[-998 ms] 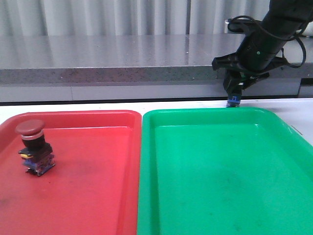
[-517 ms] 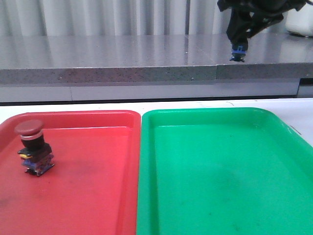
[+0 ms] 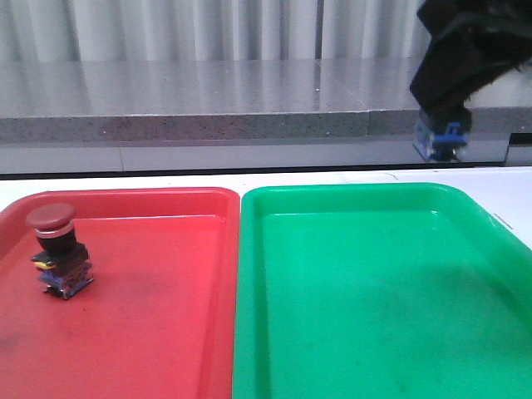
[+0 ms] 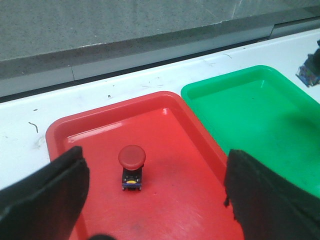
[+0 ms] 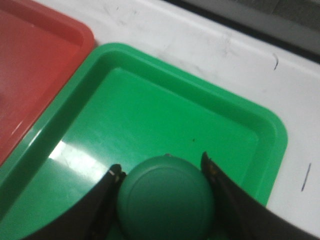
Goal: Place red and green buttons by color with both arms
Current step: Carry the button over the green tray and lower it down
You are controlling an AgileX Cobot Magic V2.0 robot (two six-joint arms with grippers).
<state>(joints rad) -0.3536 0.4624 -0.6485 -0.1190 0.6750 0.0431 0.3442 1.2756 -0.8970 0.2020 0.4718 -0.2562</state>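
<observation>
1. Red button stands upright in the red tray, near that tray's left side in the front view, dark red cap up over a black collar and a blue-black block base.
2. Only the left wrist view looks down on the cap of the red button and shows it toward the middle of the red tray, with nothing touching it.
3. That same view shows the left gripper above the tray, its two dark fingers spread wide on either side of the red button and well clear of it. The front view does not show this arm at all.
4. The green button is clamped between the fingers of the right gripper; its round green cap fills the space between them in the right wrist view, with the green tray underneath.
5. The front view hides that cap. It shows only a blurred blue-black base sticking out below the right gripper, held in the air above the far right corner of the green tray.
6. Both trays lie side by side, edges touching, on a white table.
</observation>
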